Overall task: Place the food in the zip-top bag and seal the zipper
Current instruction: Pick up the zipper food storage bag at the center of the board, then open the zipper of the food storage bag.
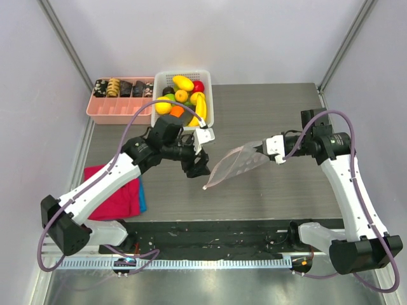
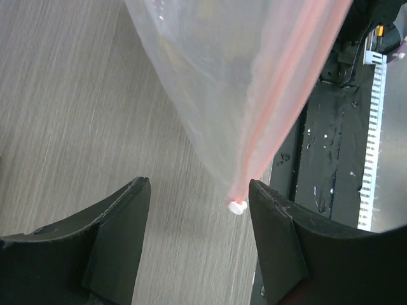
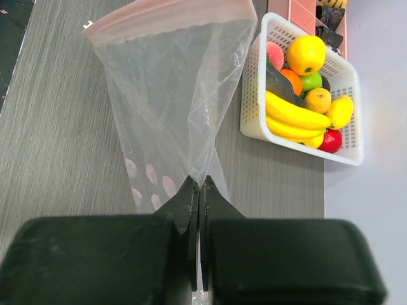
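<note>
The clear polka-dot zip-top bag [image 1: 236, 164] hangs over the table's middle, also in the right wrist view [image 3: 168, 108]. My right gripper [image 3: 198, 184] is shut on its bottom edge and holds it up. Its pink zipper [image 3: 168, 18] runs along the far mouth edge; the zipper's end with a white slider [image 2: 237, 206] hangs between my left gripper's open jaws [image 2: 198, 190], close to the right finger, not gripped. The food, with a banana [image 3: 292, 114], an orange and other pieces, lies in the white basket [image 1: 160, 86].
A pink divided tray [image 1: 121, 109] with dark snack pieces stands left of the basket. A red and blue cloth [image 1: 117, 194] lies at the near left. A black strip [image 1: 210, 232] runs along the table's near edge.
</note>
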You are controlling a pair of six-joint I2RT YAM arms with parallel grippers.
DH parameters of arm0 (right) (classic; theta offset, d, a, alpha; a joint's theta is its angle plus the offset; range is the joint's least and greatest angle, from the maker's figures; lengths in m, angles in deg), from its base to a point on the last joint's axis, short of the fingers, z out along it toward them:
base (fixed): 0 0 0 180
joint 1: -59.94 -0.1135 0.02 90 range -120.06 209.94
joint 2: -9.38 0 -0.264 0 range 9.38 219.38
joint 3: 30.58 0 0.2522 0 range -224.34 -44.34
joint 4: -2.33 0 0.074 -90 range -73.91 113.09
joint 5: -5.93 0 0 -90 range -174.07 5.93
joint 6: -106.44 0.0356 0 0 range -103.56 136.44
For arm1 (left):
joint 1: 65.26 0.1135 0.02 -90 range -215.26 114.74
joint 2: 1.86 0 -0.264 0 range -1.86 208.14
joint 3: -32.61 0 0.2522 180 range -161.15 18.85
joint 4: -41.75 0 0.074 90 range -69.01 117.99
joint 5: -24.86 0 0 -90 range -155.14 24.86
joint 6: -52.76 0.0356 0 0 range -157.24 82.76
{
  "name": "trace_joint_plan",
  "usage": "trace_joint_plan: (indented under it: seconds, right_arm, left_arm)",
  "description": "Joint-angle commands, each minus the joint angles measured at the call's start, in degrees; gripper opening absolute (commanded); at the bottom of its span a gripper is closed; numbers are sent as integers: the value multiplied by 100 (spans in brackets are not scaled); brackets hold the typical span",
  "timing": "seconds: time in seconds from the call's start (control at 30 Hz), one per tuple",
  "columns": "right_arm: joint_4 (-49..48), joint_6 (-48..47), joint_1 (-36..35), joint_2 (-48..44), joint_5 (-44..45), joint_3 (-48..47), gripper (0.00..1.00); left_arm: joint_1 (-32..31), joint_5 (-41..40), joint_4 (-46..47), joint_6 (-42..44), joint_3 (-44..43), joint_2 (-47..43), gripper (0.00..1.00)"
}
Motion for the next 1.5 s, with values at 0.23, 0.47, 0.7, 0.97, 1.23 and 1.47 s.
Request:
trace_joint_plan:
  seconds: [0.23,0.47,0.7,0.97,1.23,1.47]
  right_arm:
    - [-579,425,-253,65,28,205,1]
    - [-1036,891,-376,-5,99,319,1]
    - [-3026,3364,-394,-286,554,924,20]
    - [-5071,7252,-394,-884,3356,1216,71]
    - [-3911,9564,-385,-708,3766,434,72]
    - [-4112,11087,-385,-190,3114,679,66]
  left_arm:
    - [-412,-688,634,-509,109,-323,63]
    - [-535,-1031,978,-965,-84,108,46]
    - [-378,-777,1241,-2370,-287,469,0]
    - [335,-494,1769,-4077,-462,1013,0]
    - [291,-1577,1137,-5140,-1559,1839,0]
    - [229,-1594,802,-5299,-2545,2833,0]
